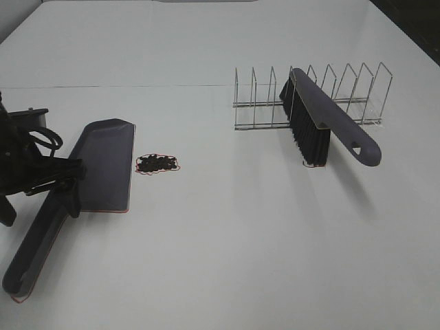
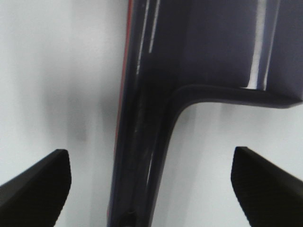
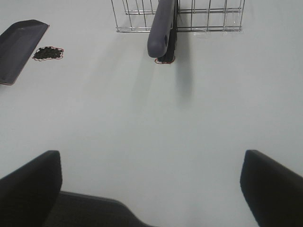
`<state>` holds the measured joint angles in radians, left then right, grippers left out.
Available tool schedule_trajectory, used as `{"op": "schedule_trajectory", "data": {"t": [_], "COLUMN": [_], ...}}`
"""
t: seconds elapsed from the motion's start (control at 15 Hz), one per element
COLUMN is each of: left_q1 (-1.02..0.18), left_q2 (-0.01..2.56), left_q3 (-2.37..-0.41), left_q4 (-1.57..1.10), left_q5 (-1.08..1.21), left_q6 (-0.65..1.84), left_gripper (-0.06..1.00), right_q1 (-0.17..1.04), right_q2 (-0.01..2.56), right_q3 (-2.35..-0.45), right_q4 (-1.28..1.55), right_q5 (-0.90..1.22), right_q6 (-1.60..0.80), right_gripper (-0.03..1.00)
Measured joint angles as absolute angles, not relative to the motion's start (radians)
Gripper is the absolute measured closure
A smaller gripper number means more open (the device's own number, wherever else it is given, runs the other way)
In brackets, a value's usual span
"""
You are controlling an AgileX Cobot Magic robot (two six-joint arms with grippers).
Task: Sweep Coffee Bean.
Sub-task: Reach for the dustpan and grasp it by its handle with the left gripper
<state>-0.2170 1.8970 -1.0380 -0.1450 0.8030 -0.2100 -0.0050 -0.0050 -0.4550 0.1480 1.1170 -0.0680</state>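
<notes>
The coffee bean [image 1: 158, 163] pile is a small dark cluster on the white table, just right of the grey dustpan [image 1: 104, 165]. It also shows in the right wrist view as the coffee bean [image 3: 47, 53] patch beside the dustpan [image 3: 19, 47]. My left gripper [image 1: 72, 172] stands open astride the dustpan handle [image 2: 137, 156], with one of its fingers [image 2: 38, 189] on either side and apart from it. A grey brush [image 1: 330, 120] with black bristles leans in the wire rack [image 1: 261, 103]. My right gripper [image 3: 151, 189] is open and empty, well short of the brush [image 3: 161, 28].
The dustpan's long handle [image 1: 34, 254] runs toward the table's front left corner. The wire rack [image 3: 208, 19] stands at the back right with several upright dividers. A seam [image 1: 137, 86] crosses the table behind the dustpan.
</notes>
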Motion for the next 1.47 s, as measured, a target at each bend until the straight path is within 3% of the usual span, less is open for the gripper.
{"op": "schedule_trajectory", "data": {"t": [1.47], "left_q1": [-0.246], "left_q2": [2.007], "left_q3": [-1.058], "left_q4": [-0.076], "left_q5": [0.785], "left_q6": [-0.214], "left_gripper": [0.11], "right_q1": [-0.005], "right_q2": [-0.005], "right_q3": [-0.455], "right_q4": [0.148], "right_q5": [1.117], "right_q6": [-0.068], "right_gripper": [0.02]}}
